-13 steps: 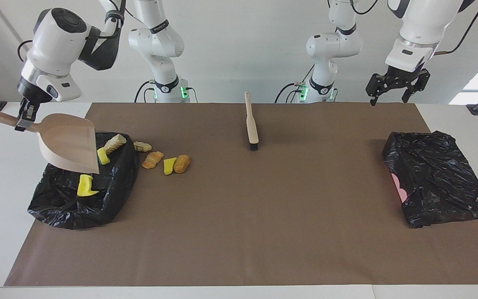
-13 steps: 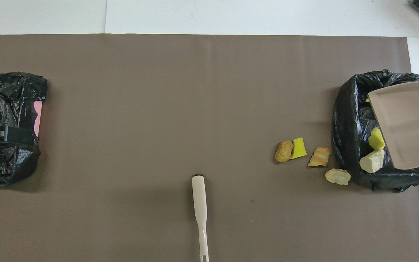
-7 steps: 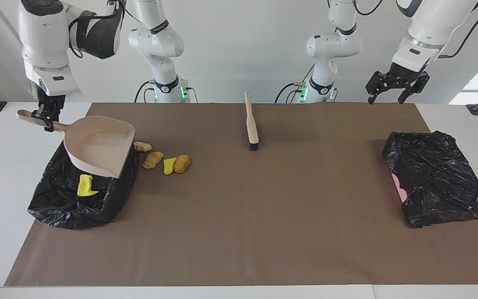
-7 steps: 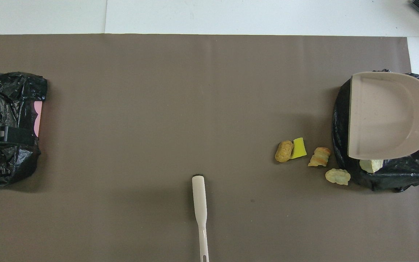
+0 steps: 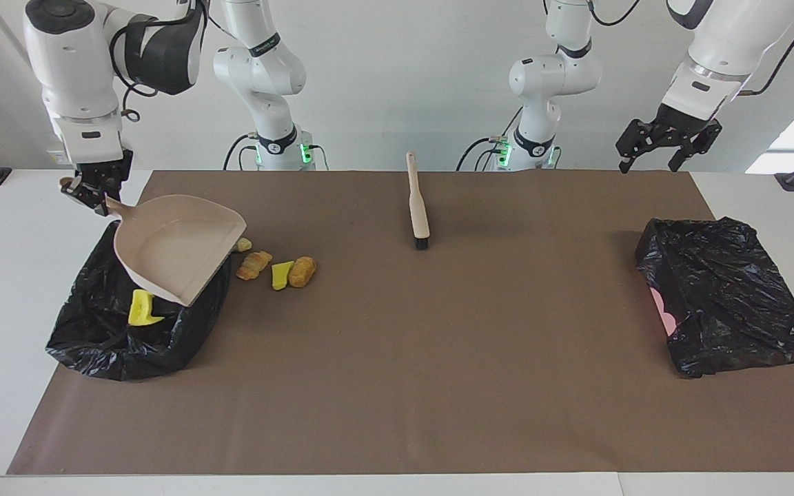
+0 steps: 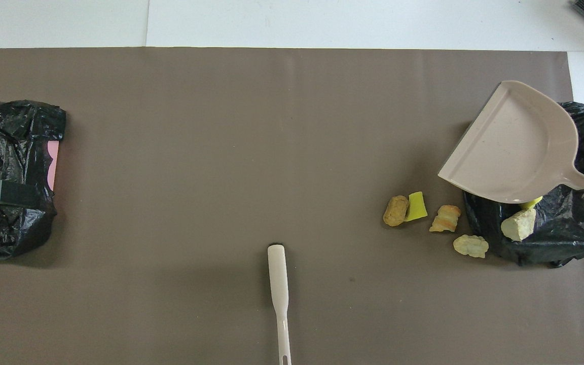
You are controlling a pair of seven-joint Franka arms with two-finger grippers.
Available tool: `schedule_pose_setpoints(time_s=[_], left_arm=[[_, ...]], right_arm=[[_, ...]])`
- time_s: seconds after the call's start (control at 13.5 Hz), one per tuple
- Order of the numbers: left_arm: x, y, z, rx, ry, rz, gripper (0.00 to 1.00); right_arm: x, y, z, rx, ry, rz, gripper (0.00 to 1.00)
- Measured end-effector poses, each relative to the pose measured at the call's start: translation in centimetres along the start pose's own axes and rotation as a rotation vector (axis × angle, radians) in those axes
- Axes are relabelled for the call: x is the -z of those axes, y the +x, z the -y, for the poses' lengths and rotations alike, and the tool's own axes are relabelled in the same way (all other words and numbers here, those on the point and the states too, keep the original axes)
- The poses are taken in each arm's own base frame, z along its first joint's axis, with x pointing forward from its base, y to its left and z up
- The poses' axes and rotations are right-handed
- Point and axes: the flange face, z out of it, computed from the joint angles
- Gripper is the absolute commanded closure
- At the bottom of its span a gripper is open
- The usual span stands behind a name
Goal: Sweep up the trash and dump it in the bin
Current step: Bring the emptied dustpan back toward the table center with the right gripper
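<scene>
My right gripper (image 5: 92,195) is shut on the handle of the beige dustpan (image 5: 175,253), which hangs roughly level and empty over the black-bagged bin (image 5: 114,344) at the right arm's end. In the bin lie a yellow scrap (image 5: 142,308) and a tan lump (image 6: 518,224). Several pieces of trash sit on the brown mat beside the bin: a pale lump (image 6: 470,245), an orange ridged lump (image 6: 445,218), a yellow chunk (image 6: 416,206) and a tan lump (image 6: 396,210). My left gripper (image 5: 666,143) waits open in the air at the left arm's end of the table.
The beige brush (image 5: 418,207) lies on the mat midway between the arms' bases, bristles pointing away from the robots. A second black-bagged bin (image 5: 728,303), with a pink edge showing, sits at the left arm's end.
The right gripper swung the dustpan from steeply tipped over the bin to about level, its mouth now turned toward the open mat. The left gripper shifted slightly.
</scene>
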Motion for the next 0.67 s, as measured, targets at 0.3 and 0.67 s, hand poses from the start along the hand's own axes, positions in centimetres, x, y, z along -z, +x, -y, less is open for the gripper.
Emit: schedule_pose_setpoints(time_s=[0.3,0.67], left_arm=[[-0.1,-0.3,-4.8,-0.094,0.003,0.002,0.0],[0.0,0.3,-3.6,-0.072,-0.002,-0.014,0.0]], right_arm=[[0.2,4.7,3.6,-0.275,0.056,-0.025,1.0],[-0.7,12.7,10.0,-0.56,0.169,-0.032,1.0]])
